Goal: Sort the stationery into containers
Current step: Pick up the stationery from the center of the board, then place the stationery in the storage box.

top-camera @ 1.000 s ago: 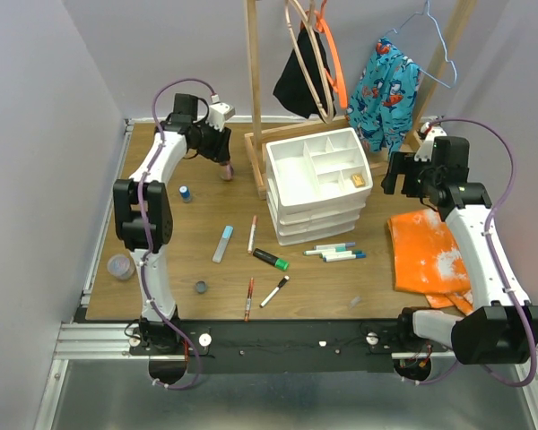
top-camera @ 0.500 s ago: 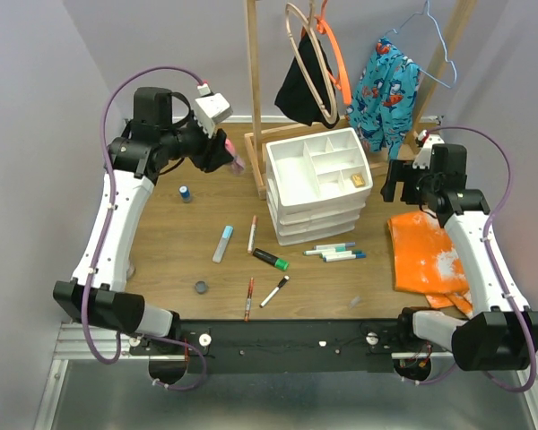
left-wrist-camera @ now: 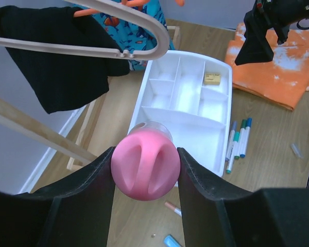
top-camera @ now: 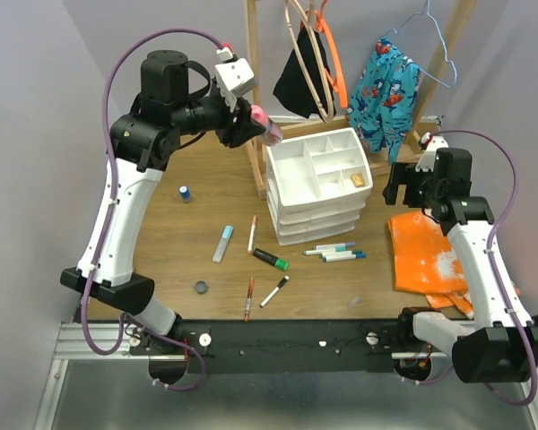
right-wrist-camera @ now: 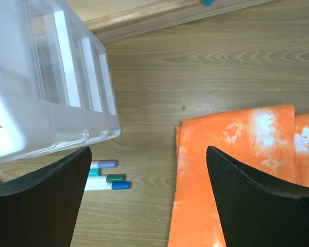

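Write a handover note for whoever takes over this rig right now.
Left gripper: jaws shut on the pink-capped bottle, raised near the tray, not yet dropped in.
Right gripper: open, empty, low between the drawers and the orange cloth.
One small tan item lies in the tray.
Left, all on the table: blue-capped bottle, light-blue bar, green-capped marker, pen cluster by the drawers, three loose pens.
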Available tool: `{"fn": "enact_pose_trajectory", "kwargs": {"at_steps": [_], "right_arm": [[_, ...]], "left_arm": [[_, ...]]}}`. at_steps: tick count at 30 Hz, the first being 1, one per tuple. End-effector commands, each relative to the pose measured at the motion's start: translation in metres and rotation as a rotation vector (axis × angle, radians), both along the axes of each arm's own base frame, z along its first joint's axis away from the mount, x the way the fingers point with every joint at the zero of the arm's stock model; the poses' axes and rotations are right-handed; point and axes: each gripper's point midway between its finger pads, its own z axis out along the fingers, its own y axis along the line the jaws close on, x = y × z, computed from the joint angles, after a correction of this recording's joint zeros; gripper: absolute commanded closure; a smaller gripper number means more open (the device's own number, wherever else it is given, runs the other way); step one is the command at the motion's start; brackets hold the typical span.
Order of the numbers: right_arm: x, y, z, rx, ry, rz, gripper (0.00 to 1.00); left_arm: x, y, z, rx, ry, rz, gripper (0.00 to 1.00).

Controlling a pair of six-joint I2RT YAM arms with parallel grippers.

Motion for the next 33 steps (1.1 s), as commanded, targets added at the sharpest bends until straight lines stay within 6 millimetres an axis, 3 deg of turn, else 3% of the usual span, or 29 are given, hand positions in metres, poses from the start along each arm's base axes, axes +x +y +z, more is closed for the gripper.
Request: {"fn": "enact_pose_trajectory", "kwargs": {"at_steps": [1,6,12,23,33], "right_arm": [[-0.015,-0.002,0.0,-0.007,0.0,-0.007,0.0],[-0.024,-0.003,-0.004,-0.009,0.008,-0.019,0.0],[-0.03,-0.004,-0.007,-0.007,0.013,-0.027,0.0],[-0.028,-0.001,-0.018,0.002,0.025,-0.015,0.0],[-0.031,-0.002,-0.026,-0.003,0.039,-0.016,0.0]], "left_arm": [[0.009,-0.021,-0.023,0.022,0.076,-0.042,0.66],[0.037,-0.03,-0.035,0.039,0.125,0.024,0.67],[0.054,-0.034,-0.042,0.055,0.138,0.086,0.68],[0.054,-0.055,-0.077,0.122,0.2,0.041,0.68],[0.072,-0.069,-0.103,0.159,0.246,0.031,0.68]]}}
